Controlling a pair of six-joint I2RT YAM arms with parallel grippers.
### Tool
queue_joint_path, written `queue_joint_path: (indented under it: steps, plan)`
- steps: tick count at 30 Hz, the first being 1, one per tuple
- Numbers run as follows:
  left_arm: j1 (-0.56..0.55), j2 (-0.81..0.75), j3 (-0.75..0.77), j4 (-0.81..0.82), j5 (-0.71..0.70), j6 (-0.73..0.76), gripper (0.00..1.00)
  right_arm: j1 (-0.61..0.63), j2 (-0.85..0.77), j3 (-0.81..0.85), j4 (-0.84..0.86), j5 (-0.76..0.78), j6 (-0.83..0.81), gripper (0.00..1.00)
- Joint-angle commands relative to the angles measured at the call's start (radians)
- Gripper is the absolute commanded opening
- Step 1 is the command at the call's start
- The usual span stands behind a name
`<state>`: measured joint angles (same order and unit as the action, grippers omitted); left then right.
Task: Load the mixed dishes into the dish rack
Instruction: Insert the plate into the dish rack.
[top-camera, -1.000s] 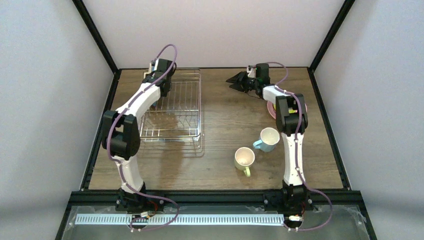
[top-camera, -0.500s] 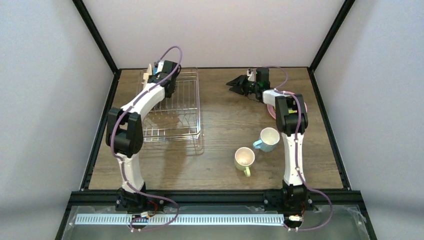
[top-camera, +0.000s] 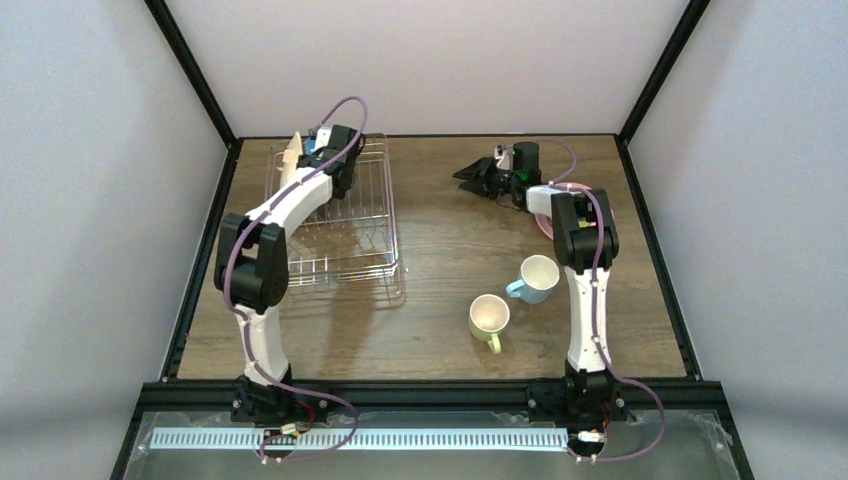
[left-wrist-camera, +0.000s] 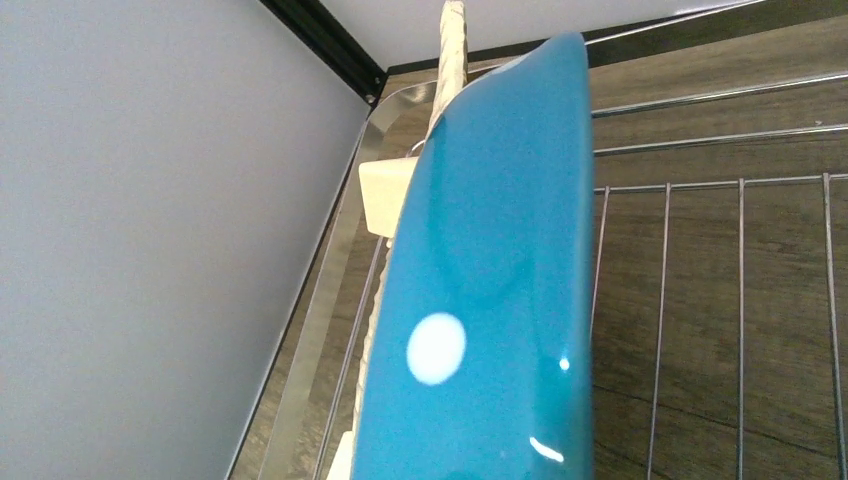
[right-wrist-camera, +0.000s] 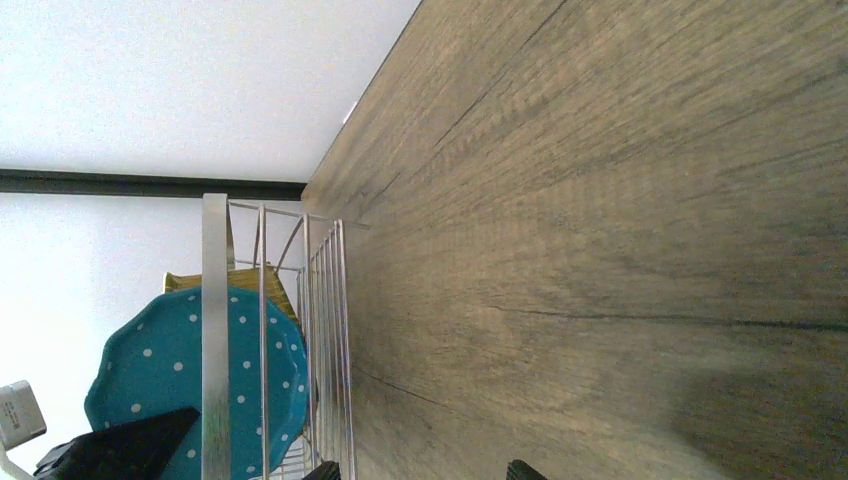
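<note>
My left gripper (top-camera: 320, 152) is at the back left corner of the silver wire dish rack (top-camera: 345, 235), shut on the teal dotted plate (left-wrist-camera: 490, 280), which it holds on edge. The tan woven-look plate (top-camera: 292, 158) stands on edge just behind it, against the rack's left side (left-wrist-camera: 452, 40). My right gripper (top-camera: 478, 177) is open and empty, low over the table at the back middle, facing the rack (right-wrist-camera: 422, 470). The pink plate (top-camera: 541, 218) lies mostly hidden under the right arm. The light-blue mug (top-camera: 537, 278) and the pale yellow-green mug (top-camera: 489, 316) stand on the table. The bowl is out of view.
The black frame posts and grey walls close in the table at the back and on both sides. The rack sits close to the left wall. In the right wrist view the teal plate (right-wrist-camera: 150, 370) shows through the rack's wires (right-wrist-camera: 320, 330).
My left gripper has carried the teal plate slightly right and towards the front, away from the tan plate. The rack has shifted a little to the left. My right gripper has come slightly nearer.
</note>
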<state>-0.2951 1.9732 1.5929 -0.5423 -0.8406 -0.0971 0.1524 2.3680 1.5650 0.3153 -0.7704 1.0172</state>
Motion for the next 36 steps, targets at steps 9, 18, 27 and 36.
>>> queue_joint_path:
  steps: [9, 18, 27, 36]
  plan:
    - [0.023, -0.039, -0.036, -0.166, -0.049, -0.199, 0.03, 0.006, -0.097, -0.048, 0.011, 0.011, -0.024, 0.95]
    - [0.023, -0.085, -0.005, -0.167, -0.068, -0.229, 0.03, 0.006, -0.121, -0.034, -0.03, 0.02, -0.037, 0.94]
    - [0.023, -0.092, 0.06, -0.223, -0.059, -0.274, 0.03, 0.006, -0.135, -0.008, -0.093, 0.015, -0.065, 0.95]
    - [0.022, -0.094, 0.122, -0.301, -0.067, -0.321, 0.03, 0.006, -0.138, 0.045, -0.17, 0.011, -0.088, 0.95]
